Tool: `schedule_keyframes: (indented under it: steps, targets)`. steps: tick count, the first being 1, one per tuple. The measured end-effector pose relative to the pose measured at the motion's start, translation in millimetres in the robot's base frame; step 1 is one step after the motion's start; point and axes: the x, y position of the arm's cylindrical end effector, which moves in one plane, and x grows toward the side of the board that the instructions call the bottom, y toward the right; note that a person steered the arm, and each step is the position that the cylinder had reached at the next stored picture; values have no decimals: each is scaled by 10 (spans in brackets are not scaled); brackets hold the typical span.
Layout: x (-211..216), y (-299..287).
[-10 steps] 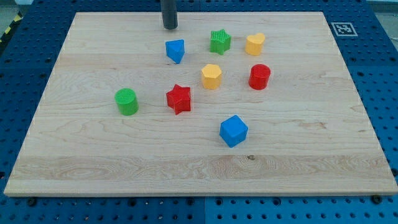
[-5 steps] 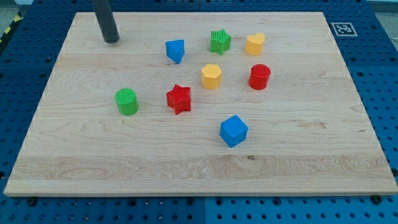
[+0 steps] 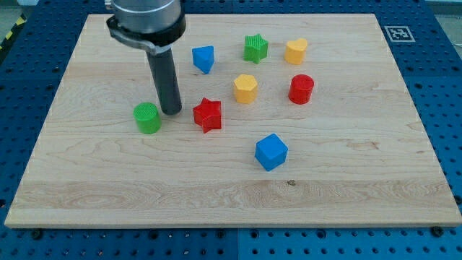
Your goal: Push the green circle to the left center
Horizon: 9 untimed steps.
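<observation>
The green circle (image 3: 147,118) is a short green cylinder on the wooden board (image 3: 94,180), left of the middle. My tip (image 3: 172,111) is down on the board just to the right of it, in the gap between the green circle and the red star (image 3: 208,114). It stands very close to the green circle; I cannot tell if it touches. The dark rod rises from there to the view's top.
A blue block (image 3: 203,58), a green star (image 3: 255,48) and a yellow block (image 3: 295,51) lie near the top. A yellow block (image 3: 245,88) and a red cylinder (image 3: 301,89) lie mid-right. A blue cube (image 3: 271,152) lies lower.
My tip has moved from the board's top, first leftward, then down and right to the spot between the green circle and the red star. No block has moved.
</observation>
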Motion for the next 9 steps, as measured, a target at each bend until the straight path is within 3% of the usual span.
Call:
schedule_keyframes:
  steps: [3,6,7,9]
  targets:
    - [270,-91]
    - [-67,-1030]
    - [-36,-985]
    - [602,593]
